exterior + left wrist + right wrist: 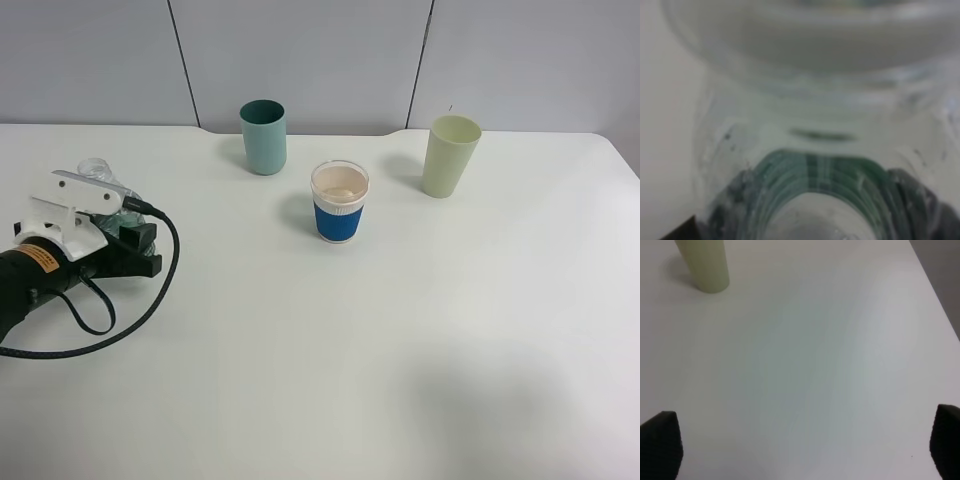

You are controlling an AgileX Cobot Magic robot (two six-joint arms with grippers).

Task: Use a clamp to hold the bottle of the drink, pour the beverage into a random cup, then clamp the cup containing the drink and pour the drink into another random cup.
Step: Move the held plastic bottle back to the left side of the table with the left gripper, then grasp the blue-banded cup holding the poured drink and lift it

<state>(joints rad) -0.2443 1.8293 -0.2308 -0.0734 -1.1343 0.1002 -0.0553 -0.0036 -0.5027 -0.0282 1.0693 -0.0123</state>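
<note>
White table [400, 380] is filling most of the high view, its near part lying bare. On the left side the black arm is reaching in with a looped cable [150, 300] trailing off it, and the left gripper [118, 224] is clenching the bottle [101, 172] around the green label; whether the bottle is standing upright or leaning is hard to tell. The left wrist camera is showing only that label and clear plastic, close up and blurred. The right gripper [805, 445] is showing in its own wrist view alone, its two black fingertips spread wide over the table and gripping nothing. Farther back, near the middle, the blue-sleeved paper cup [339, 203] is standing upright; what it is holding cannot be told. Beyond it, well apart from each other, the teal tumbler [263, 137] is standing on the left and the pale green tumbler [449, 156] on the right, just before the grey wall panels [300, 50].
</note>
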